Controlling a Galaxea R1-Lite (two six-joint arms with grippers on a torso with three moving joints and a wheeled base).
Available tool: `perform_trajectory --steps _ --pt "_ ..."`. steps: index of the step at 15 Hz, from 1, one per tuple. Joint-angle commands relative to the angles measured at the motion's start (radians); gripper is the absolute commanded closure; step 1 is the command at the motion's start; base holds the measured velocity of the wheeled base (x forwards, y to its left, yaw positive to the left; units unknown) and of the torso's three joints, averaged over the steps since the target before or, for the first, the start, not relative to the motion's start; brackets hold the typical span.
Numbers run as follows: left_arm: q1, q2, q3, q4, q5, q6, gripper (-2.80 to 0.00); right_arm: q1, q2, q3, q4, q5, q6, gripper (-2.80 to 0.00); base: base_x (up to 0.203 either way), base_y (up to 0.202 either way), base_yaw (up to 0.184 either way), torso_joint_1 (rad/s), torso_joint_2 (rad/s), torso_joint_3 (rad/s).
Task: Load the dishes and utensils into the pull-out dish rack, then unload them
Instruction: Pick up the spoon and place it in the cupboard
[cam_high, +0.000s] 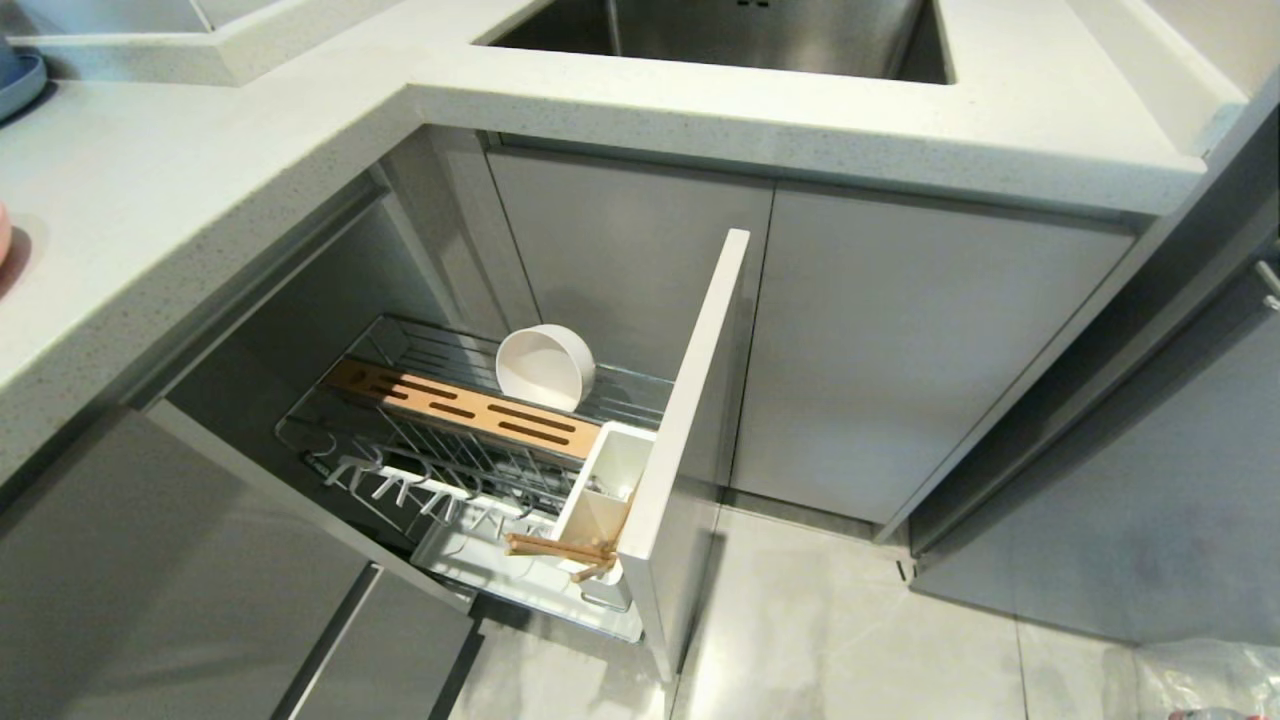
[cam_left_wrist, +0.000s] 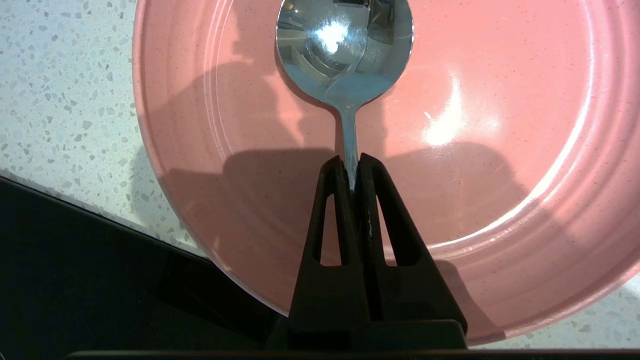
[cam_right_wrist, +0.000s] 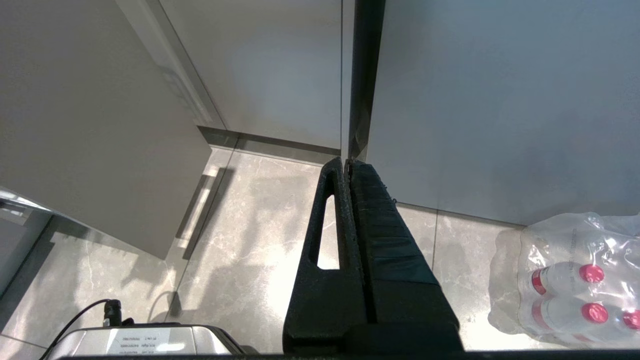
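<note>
My left gripper (cam_left_wrist: 351, 167) is pinched onto the thin neck of the metal spoon (cam_left_wrist: 345, 50), whose round bowl lies in a pink plate (cam_left_wrist: 500, 175) on the speckled countertop (cam_left_wrist: 65, 100), while my right gripper (cam_right_wrist: 349, 165) hangs parked over the floor with its fingers pressed together on nothing. The pull-out dish rack (cam_high: 400, 450) stands open with the cream-white bowl (cam_high: 545, 367) on edge behind the orange-wood strip (cam_high: 465, 408) and the chopsticks (cam_high: 560, 550) at the white utensil cup (cam_high: 600, 495). My worry is that so narrow a grip on slick metal lets the spoon swivel or slip as I lift, or drags the plate toward the counter edge.
</note>
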Motion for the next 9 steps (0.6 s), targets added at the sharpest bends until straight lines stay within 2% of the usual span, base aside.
perform_trajectory --steps 1,5,9 --pt "0.0 -0.005 0.0 0.005 -0.005 0.003 0.0 0.0 0.0 0.002 0.0 0.0 0.001 0.0 0.0 0.0 0.0 0.0 0.0 0.0" --pt "0.0 -0.05 0.0 0.003 -0.015 -0.026 0.0 0.0 0.0 0.002 0.0 0.0 0.001 0.0 0.0 0.0 0.0 0.0 0.0 0.0" --pt "-0.044 -0.179 0.001 0.002 -0.062 -0.152 0.0 0.0 0.0 0.002 0.0 0.0 0.001 0.0 0.0 0.0 0.0 0.0 0.0 0.0"
